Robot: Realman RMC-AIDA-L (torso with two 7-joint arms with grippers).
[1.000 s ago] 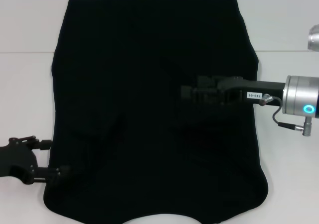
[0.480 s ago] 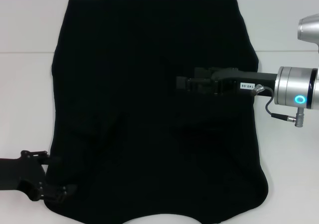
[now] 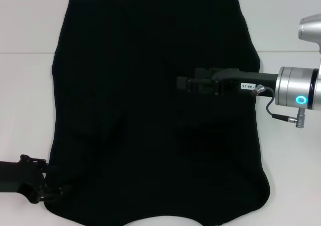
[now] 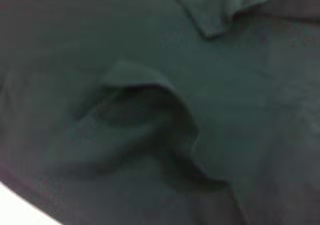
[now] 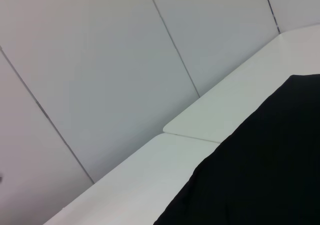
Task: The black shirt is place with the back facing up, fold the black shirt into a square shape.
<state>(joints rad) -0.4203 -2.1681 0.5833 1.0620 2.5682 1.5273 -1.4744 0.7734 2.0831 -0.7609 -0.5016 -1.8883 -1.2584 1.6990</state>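
Shirt [image 3: 150, 85], large matte-black fabric, flat; L gripper [image 3: 52, 191] at its near-left hem corner, R gripper [image 3: 183, 83] over centre, prob. to pin the fold; grip state: L closing, R cannot tell.

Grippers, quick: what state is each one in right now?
Left gripper: at the black shirt's near left corner; closing, still partly open.
Right gripper: over the shirt's middle; cannot tell.

I see a white table [image 3: 25, 100] under everything; a thin seam [image 3: 25, 53] crosses its top from side to side, splitting a far slab from the nearer one; in the right wrist view the same table [image 5: 150, 180] shows that seam [image 5: 190, 137] again; behind the table's far edge I see a pale grey panelled wall [image 5: 100, 60], its panels parted by thin dark joint lines [image 5: 172, 40].
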